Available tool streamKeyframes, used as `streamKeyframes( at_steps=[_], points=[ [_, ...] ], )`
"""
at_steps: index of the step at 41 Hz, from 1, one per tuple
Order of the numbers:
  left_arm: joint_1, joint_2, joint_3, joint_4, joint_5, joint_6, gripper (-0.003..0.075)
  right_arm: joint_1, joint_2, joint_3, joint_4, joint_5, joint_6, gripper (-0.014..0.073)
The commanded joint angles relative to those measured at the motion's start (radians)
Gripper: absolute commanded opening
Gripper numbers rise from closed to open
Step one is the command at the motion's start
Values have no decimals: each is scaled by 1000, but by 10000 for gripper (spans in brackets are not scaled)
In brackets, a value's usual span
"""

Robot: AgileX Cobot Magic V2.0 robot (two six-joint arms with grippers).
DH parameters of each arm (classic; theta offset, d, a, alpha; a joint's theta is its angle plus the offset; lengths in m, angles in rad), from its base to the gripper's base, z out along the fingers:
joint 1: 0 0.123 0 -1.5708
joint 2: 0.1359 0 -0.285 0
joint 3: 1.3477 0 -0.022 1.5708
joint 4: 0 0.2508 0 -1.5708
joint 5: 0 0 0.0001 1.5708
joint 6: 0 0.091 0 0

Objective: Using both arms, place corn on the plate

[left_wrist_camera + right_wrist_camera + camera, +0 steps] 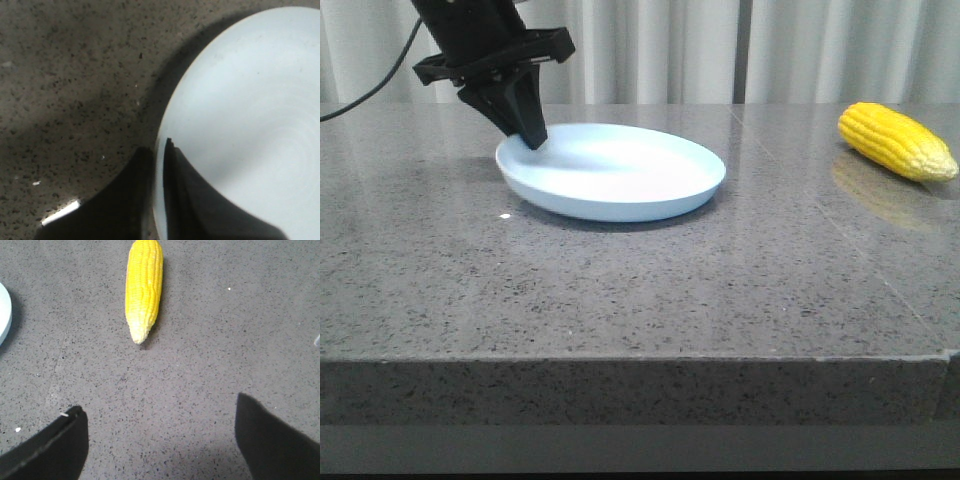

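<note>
The left gripper (532, 135) reaches down from the upper left, its black fingers slanting toward the plate (650, 200) and meeting its far-left rim. In the left wrist view the two fingers (187, 200) straddle that rim (161, 145), one outside on the stone and one inside over the pale dish, drawn tight together so the edge is pinched between them. The plate itself sits tilted on the grey speckled table (620, 300), left of centre.

To the right of the plate, well apart from it, the corn (897, 141) lies on its side on the table, its paler tip pointing away from the plate.

The right gripper (160, 440) shows only in its own wrist view: it hangs above bare table short of the corn's tip (139, 335), fingers (50, 450) spread wide, holding nothing.
</note>
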Motion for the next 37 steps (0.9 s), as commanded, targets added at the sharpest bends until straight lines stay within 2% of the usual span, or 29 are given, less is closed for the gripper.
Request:
streamKeyframes(
  at_steps=[1,2,5,8,16,23,29,37],
  points=[
    [-8,-59,-35,-28,-29,2,283,-5,7,-24,-14,-72,-2,623],
    [-8,-59,-37,-28,-29,2,349,-5,7,-24,-14,-72,-2,623],
    [-8,-65,-51,-25,-14,2,481,-5,7,-24,-14,-72,-2,623],
    [-8,-76,-72,-25,2,2,542,-5,7,-24,-14,-72,-2,623],
    [-13,-159,-99,-4,53,2,547,-5,7,-24,-14,-72,-2,623],
    [-75,-272,-71,135,100,-34,546,-5,7,-24,-14,-72,-2,623],
    [-167,-379,5,298,108,-105,546,-5,7,-24,-14,-72,-2,623],
    [-221,-555,177,317,15,-153,547,-5,7,-24,-14,-72,-2,623]
  ],
)
